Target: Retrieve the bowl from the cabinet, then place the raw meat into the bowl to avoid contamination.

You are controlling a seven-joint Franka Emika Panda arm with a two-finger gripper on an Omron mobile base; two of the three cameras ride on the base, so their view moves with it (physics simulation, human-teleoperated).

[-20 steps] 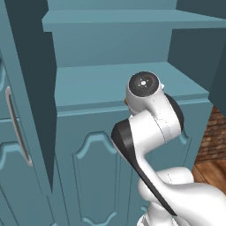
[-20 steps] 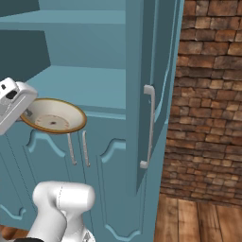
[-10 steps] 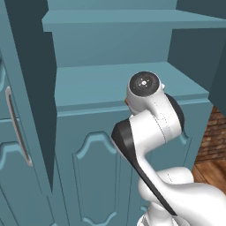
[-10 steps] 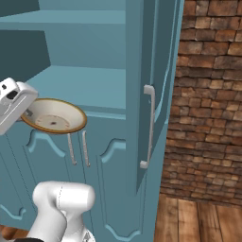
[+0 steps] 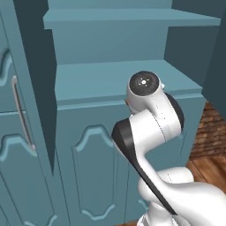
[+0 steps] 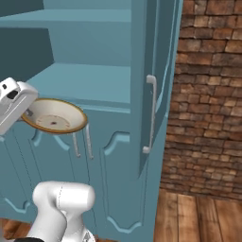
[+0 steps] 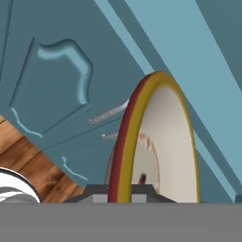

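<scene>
While the view of the cabinet has shifted from the earlier frames, the gripper point(image 7: 124, 194) stays clenched on the bowl's point(image 6: 54, 116) rim, holding it clear of the cabinet point(image 6: 90, 82), just in front of the shelf edge. Retrieval looks done; meat placement remains.

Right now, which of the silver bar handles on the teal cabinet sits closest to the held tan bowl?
The pair of slim silver bar handles on the lower arched doors, just under the tan bowl. The long handle on the swung-open upper door stands well off to the right, toward the brick wall.
</scene>
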